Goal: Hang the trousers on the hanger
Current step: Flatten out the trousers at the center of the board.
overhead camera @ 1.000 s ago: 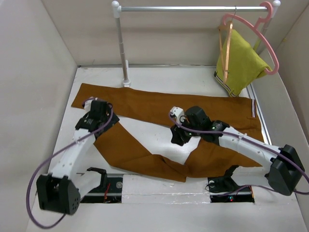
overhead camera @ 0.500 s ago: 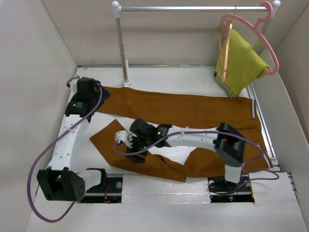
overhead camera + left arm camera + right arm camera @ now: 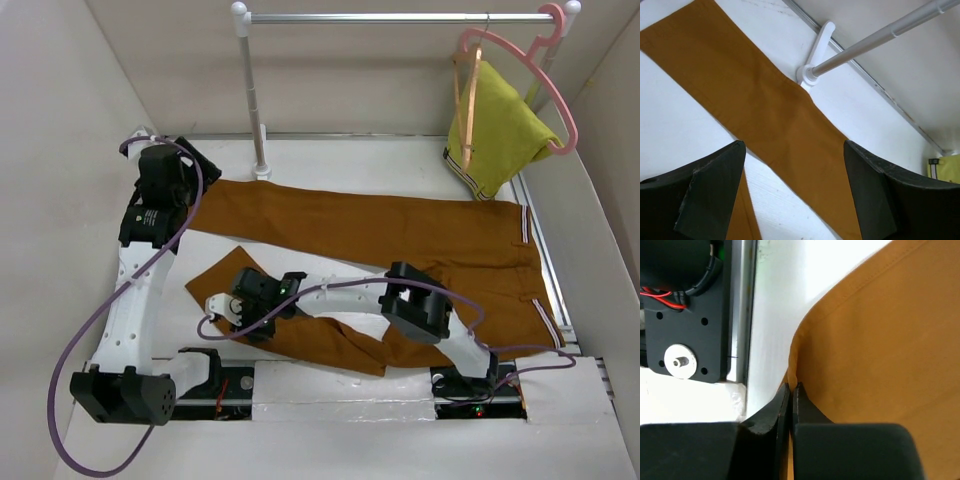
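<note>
The rust-brown trousers (image 3: 400, 225) lie flat on the white table, waist to the right, both legs running left. My right gripper (image 3: 250, 318) reaches far left over the near leg. In the right wrist view the gripper (image 3: 791, 386) is shut on a pinched fold at the edge of the trousers (image 3: 880, 340). My left gripper (image 3: 180, 162) hovers above the far leg's left end. It stands open (image 3: 794, 147), with the cloth of the trousers (image 3: 765, 100) below and nothing between the fingers. The thin wooden hanger (image 3: 466, 105) hangs on the rail at the back right.
A clothes rack stands at the back, with its pole (image 3: 250, 90), its foot (image 3: 812, 75) and its rail (image 3: 400, 17). A pink hanger (image 3: 560, 100) carries a yellow-green garment (image 3: 500, 130). The left arm's black base plate (image 3: 685, 340) sits close to my right gripper. Walls enclose three sides.
The right arm swept left across the near leg and its jaws closed on the cloth's edge. The left arm moved back and left, staying open.
</note>
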Controlling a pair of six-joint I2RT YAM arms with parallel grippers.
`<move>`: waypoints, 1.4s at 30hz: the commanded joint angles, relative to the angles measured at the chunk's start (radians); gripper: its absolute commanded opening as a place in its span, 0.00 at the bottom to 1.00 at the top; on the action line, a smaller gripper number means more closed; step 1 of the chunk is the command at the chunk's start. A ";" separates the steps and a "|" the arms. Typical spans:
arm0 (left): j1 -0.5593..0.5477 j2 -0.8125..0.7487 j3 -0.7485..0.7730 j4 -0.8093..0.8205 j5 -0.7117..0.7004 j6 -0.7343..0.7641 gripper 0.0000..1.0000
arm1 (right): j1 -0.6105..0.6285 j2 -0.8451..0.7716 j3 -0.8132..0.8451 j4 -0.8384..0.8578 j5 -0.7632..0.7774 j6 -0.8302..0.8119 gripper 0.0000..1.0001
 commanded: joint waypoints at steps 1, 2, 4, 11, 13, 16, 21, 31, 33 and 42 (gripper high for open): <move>0.001 -0.020 0.006 0.001 -0.037 0.066 0.75 | 0.030 -0.089 -0.009 -0.045 0.007 0.007 0.00; 0.001 -0.020 0.012 -0.001 -0.040 0.084 0.74 | 0.044 -0.131 -0.020 -0.046 0.005 0.006 0.00; 0.001 -0.021 0.025 -0.010 -0.058 0.103 0.74 | 0.054 -0.260 -0.019 -0.071 -0.028 0.000 0.00; 0.001 0.023 0.086 -0.028 -0.107 0.161 0.73 | -0.062 -0.429 -0.049 -0.033 -0.196 -0.020 0.00; 0.001 0.044 0.094 -0.034 -0.138 0.183 0.74 | -0.166 -0.368 -0.074 0.017 -0.249 -0.001 0.00; 0.001 0.084 0.091 -0.042 -0.181 0.206 0.74 | -0.298 -0.255 -0.013 0.004 -0.204 0.010 0.00; 0.010 0.115 0.043 -0.054 -0.238 0.210 0.76 | -0.392 -0.047 0.250 -0.109 -0.017 0.076 0.58; 0.010 0.161 -0.187 -0.015 -0.099 0.221 0.78 | -0.403 -0.350 -0.081 0.028 -0.056 0.107 0.51; 0.010 0.187 -0.196 -0.074 -0.014 0.192 0.76 | -0.394 -0.421 -0.236 0.066 -0.038 0.127 0.31; -0.154 -0.063 -0.347 -0.067 -0.061 0.055 0.50 | -0.305 -0.498 -0.378 0.229 -0.168 0.195 0.52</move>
